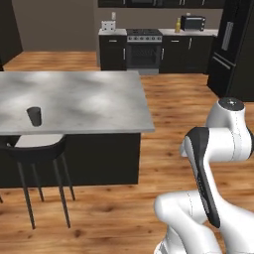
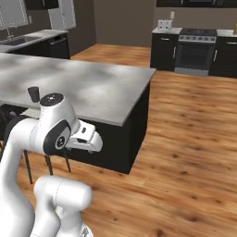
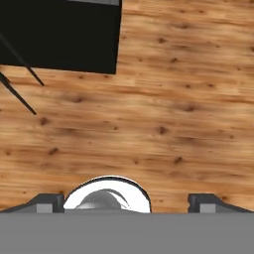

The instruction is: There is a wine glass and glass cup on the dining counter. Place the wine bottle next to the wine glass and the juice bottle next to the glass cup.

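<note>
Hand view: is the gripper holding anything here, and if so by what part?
Nothing is held. The gripper is open, with the robot's own white base and some wooden floor between its fingertips.

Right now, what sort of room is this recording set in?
A rendered home kitchen, it seems: a stove between dark cabinets, a microwave on the back counter, and a marble island counter with a stool.

A home kitchen: stove (image 1: 144,48), dark fridge (image 1: 233,49), marble dining counter (image 1: 89,104) with stools (image 1: 42,163), wood floor (image 1: 173,104)
</note>
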Controlling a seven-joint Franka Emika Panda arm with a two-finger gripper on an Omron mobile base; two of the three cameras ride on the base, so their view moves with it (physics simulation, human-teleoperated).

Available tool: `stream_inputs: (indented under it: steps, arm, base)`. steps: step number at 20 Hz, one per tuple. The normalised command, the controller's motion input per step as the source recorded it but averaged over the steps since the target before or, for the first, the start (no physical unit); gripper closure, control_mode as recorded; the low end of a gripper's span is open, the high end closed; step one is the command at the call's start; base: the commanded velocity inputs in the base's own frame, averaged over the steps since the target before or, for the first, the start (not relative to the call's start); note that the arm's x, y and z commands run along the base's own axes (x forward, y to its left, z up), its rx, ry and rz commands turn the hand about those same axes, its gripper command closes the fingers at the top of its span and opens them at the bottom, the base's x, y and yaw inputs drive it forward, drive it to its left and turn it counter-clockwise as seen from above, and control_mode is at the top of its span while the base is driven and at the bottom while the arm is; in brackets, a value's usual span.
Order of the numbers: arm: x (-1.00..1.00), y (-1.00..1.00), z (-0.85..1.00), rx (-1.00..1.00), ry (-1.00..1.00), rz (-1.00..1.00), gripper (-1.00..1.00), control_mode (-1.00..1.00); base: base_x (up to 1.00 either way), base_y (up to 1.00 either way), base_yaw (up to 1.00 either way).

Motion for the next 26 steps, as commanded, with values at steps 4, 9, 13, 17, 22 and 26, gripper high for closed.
stream_inputs:
  steps: [4,9,13,17,22,26]
  arm:
    - [0.0,0.0,0.0,0.0,0.0,0.0,-1.0,1.0]
    - [0.0,0.0,0.0,0.0,0.0,0.0,-1.0,1.0]
    - [0.0,0.0,0.0,0.0,0.0,0.0,-1.0,1.0]
    - [0.0,0.0,0.0,0.0,0.0,0.0,-1.0,1.0]
    - [0.0,0.0,0.0,0.0,0.0,0.0,-1.0,1.0]
    - [0.0,0.0,0.0,0.0,0.0,0.0,-1.0,1.0]
  base:
    - [0.17,-0.74,0.0]
    - [0.25,-0.71,0.0]
    - [0.32,-0.67,0.0]
    - [0.38,-0.64,0.0]
    - [0.47,-0.6,0.0]
    - [0.62,-0.51,0.0]
